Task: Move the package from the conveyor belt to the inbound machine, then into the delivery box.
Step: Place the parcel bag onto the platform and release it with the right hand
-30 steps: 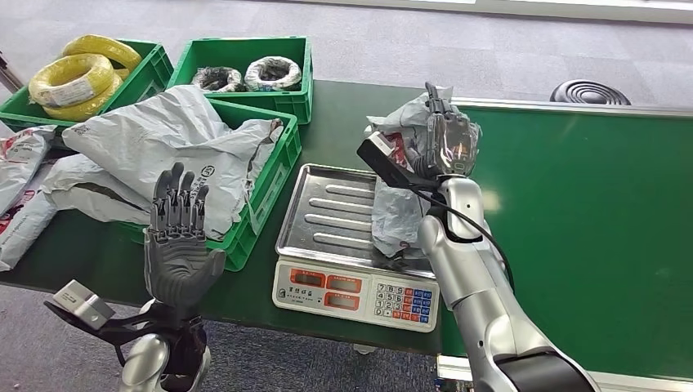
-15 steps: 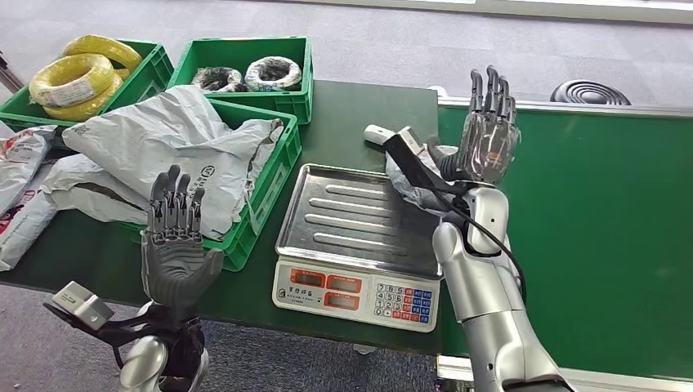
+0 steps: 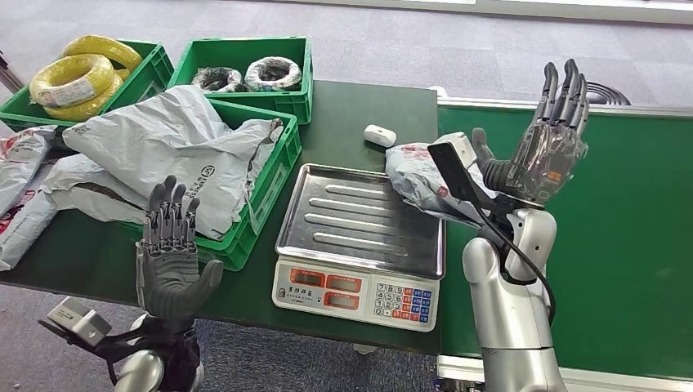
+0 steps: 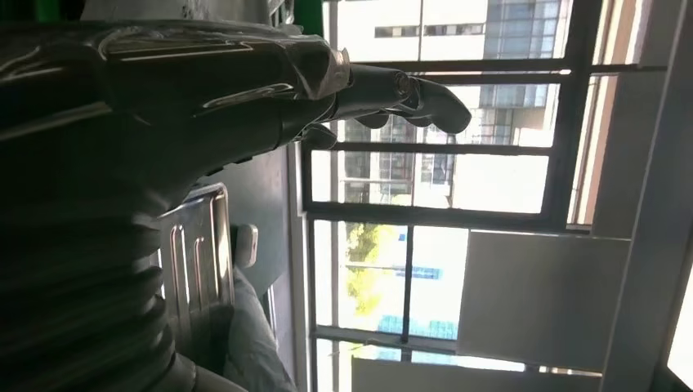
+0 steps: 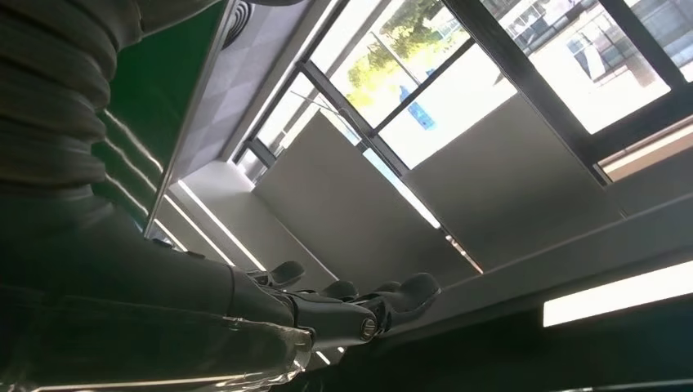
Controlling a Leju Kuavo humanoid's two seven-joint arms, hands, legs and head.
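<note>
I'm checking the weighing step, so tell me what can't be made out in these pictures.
- Scale readout: too small to read in the head view.
- Package: its right part is hidden behind the right hand and wrist camera, so its contact with the scale tray is unclear.
- Labels on the grey bags in the green crate: too small to read.

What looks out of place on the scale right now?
The grey package sits askew: it rests on the far right corner of the scale tray, not flat in the middle, and hangs over its edge toward the conveyor belt. The right hand is raised beside it, fingers apart.
</note>
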